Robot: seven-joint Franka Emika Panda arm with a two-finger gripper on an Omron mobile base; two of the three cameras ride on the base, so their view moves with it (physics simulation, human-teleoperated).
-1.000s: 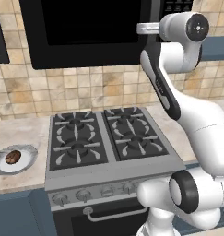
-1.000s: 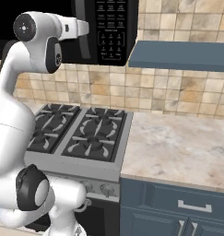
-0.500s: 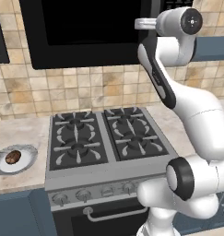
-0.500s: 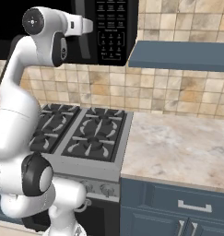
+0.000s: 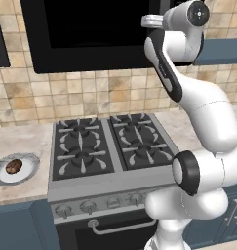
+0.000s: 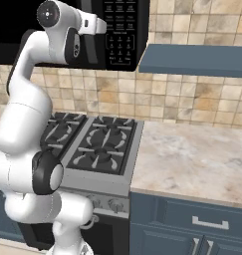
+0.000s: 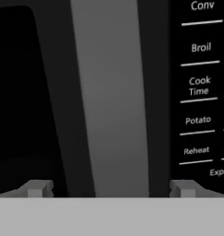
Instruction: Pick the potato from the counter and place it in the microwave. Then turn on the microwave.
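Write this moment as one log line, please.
fingers: apart, at microwave handle | potato: on plate, counter | door: shut

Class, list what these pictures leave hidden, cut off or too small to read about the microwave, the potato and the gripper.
- Microwave: top cut off by the left base view's edge.
- Keypad labels: too small in the right base view; right column cut off in the hand view.
- Gripper: body visible only from the side.
- Potato: surface detail too small.
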